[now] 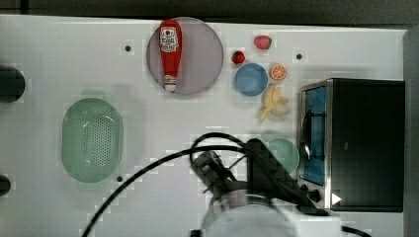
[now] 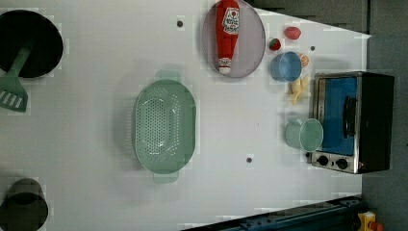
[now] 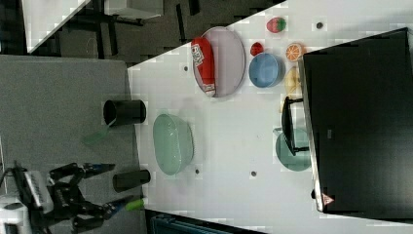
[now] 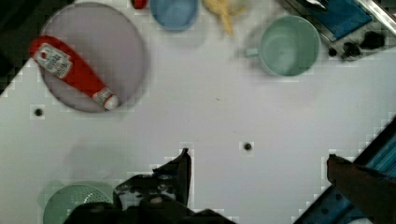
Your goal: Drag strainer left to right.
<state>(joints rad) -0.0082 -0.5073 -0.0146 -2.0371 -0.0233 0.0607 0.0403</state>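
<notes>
The strainer (image 1: pixel 92 139) is a large pale mint-green oval basket with a perforated bottom. It lies on the white table at the top view's left, and the left view shows the strainer (image 2: pixel 164 126) whole with small handles at both ends. My gripper (image 4: pixel 257 163) is open, its two dark fingers spread wide above bare table. In the wrist view a finger (image 4: pixel 180 168) partly covers the strainer (image 4: pixel 74 205). The gripper (image 3: pixel 114 187) hangs high and apart from the strainer (image 3: pixel 173 144), touching nothing. My arm (image 1: pixel 222 182) comes in from the top view's lower edge.
A grey plate (image 1: pixel 202 59) holds a ketchup bottle (image 1: pixel 170 52). A blue bowl (image 1: pixel 251 79), toy fruit (image 1: pixel 274 101), a teal cup (image 1: pixel 285 153) and a toaster oven (image 1: pixel 356 143) stand at the top view's right. A black pot (image 2: pixel 33 41) with a green spatula (image 2: pixel 12 91) and a dark cup (image 2: pixel 23 209) are at the left view's left.
</notes>
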